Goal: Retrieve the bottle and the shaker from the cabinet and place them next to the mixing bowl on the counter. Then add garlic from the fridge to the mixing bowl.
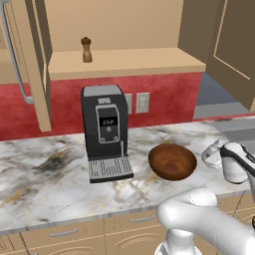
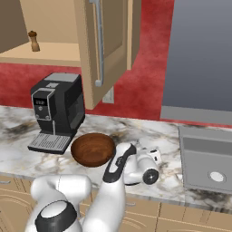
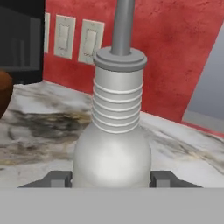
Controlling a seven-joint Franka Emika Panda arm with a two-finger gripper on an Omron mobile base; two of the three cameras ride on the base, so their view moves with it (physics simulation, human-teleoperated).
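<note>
The white-grey bottle (image 3: 111, 144) stands upright between my dark fingertips (image 3: 57, 178), and my gripper (image 3: 111, 178) is shut on its rounded body. Its base is hidden. From the left base view, gripper and bottle (image 1: 211, 154) sit low over the marble counter (image 1: 40, 174), just right of the dark reddish-brown mixing bowl (image 1: 172, 161). The right base view puts the gripper (image 2: 153, 158) right of the bowl (image 2: 92, 149). The brown wooden shaker (image 1: 86, 50) stands on the shelf of the open tan cabinet (image 1: 124, 62), also seen from the right (image 2: 33, 41).
A black coffee machine (image 1: 103, 129) stands on the counter left of the bowl. An open cabinet door (image 2: 97, 50) hangs above it. A grey sink lies to the right. Wall sockets (image 3: 89, 41) sit on the red backsplash.
</note>
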